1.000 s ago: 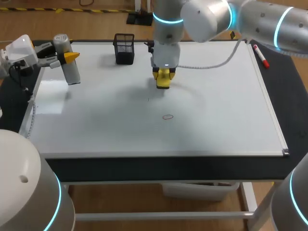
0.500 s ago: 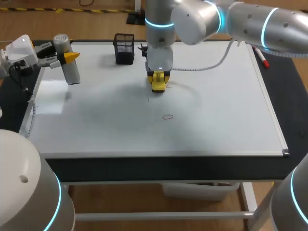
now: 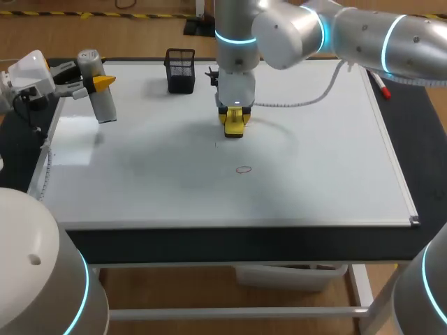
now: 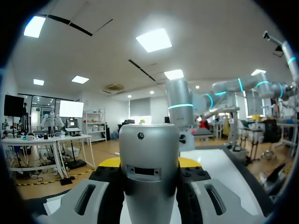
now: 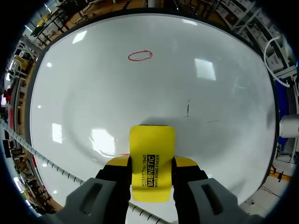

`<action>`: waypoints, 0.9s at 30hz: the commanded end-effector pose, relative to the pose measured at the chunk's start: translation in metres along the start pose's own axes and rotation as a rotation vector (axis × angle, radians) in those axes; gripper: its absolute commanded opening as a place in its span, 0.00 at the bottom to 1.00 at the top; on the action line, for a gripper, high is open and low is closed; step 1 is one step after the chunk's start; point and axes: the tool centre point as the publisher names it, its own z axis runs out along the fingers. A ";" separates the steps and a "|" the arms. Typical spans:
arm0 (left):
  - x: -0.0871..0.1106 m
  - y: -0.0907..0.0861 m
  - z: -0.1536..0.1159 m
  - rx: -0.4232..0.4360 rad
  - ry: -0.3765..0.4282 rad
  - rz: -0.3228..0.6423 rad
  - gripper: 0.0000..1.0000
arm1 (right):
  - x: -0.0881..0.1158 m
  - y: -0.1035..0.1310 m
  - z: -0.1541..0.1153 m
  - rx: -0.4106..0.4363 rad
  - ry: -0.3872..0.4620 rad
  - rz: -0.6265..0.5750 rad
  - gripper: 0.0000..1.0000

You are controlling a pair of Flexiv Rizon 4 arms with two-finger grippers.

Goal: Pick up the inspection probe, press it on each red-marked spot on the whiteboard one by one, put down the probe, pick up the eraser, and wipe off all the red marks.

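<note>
My right arm (image 3: 363, 31) comes in from 2 o'clock and reaches past the middle of the whiteboard (image 3: 314, 160). Its jaws point straight down and are clamped on the yellow eraser (image 3: 233, 124), one yellow tip against each long side. The eraser sticks out past the tips and sits on or just over the board, a little toward 12 o'clock from its centre; I cannot tell whether it touches.

In the right wrist view the eraser (image 5: 152, 161) fills the gap between the jaws. One red oval mark (image 5: 140, 56) lies well ahead of it, apart from it. In the head view that mark (image 3: 243, 169) is at 6 o'clock from the eraser. A short dark tick (image 5: 188, 108) lies between the two, off to one side.

My left jaws are at the board's 10 o'clock corner, gripping the grey inspection probe (image 3: 98, 87), which leans slightly. A black mesh pen holder (image 3: 181, 70) stands at 11 o'clock. A red marker (image 3: 378, 80) lies on the bench (image 3: 426, 174) at 2 o'clock.
</note>
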 end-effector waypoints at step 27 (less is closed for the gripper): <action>0.000 0.000 0.000 0.002 -0.001 0.002 0.00 | 0.079 0.001 0.002 -0.005 0.035 0.145 0.00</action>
